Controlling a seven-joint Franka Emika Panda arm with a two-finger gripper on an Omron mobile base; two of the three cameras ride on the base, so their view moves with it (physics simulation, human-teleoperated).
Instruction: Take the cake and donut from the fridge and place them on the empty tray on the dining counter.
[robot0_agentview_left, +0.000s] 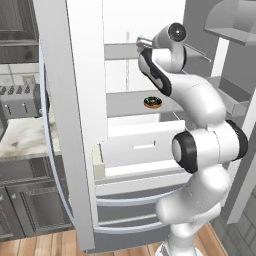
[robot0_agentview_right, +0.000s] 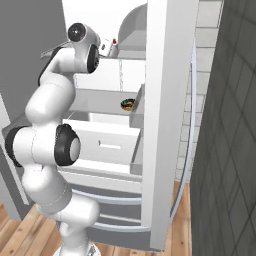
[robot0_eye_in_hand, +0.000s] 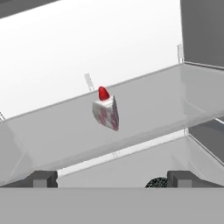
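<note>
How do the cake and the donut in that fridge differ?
The cake is a white wedge with a red topping; the donut is a dark brown speckled ring. The cake stands upright on a higher shelf, while the donut lies flat on the shelf below. Both are small and untouched inside the open fridge.

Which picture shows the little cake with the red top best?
The hand view: the small white wedge-shaped cake slice with a red topping stands whole on the glass fridge shelf. In the right base view just a red-and-white speck peeks past the arm.

Cake on upper fridge shelf, donut on shelf below
</note>
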